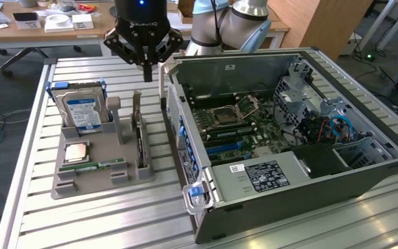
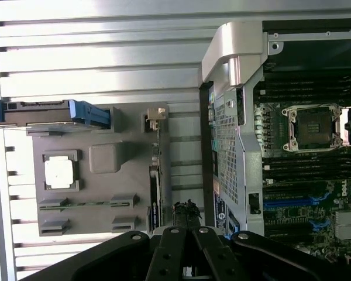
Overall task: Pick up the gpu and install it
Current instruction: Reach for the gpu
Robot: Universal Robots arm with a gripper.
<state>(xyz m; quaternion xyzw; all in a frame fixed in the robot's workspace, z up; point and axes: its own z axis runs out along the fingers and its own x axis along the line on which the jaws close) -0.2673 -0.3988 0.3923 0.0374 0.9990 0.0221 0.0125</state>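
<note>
Narrow strip of slatted metal table [image 1: 95,223] lies free between upright dark gpu card [image 1: 141,145] and open black computer case [image 1: 310,194].

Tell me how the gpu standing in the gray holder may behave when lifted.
The gpu is a thin board on edge, probably stiff and light. Held only by a slot in the holder, it may tip if pushed sideways. Being a bare board, it is likely fragile.

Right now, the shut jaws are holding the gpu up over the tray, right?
Not quite. The jaws are shut and up over the tray, but they hold nothing. The gpu stands on edge in its slot in the tray. The exterior view shows it.
</note>
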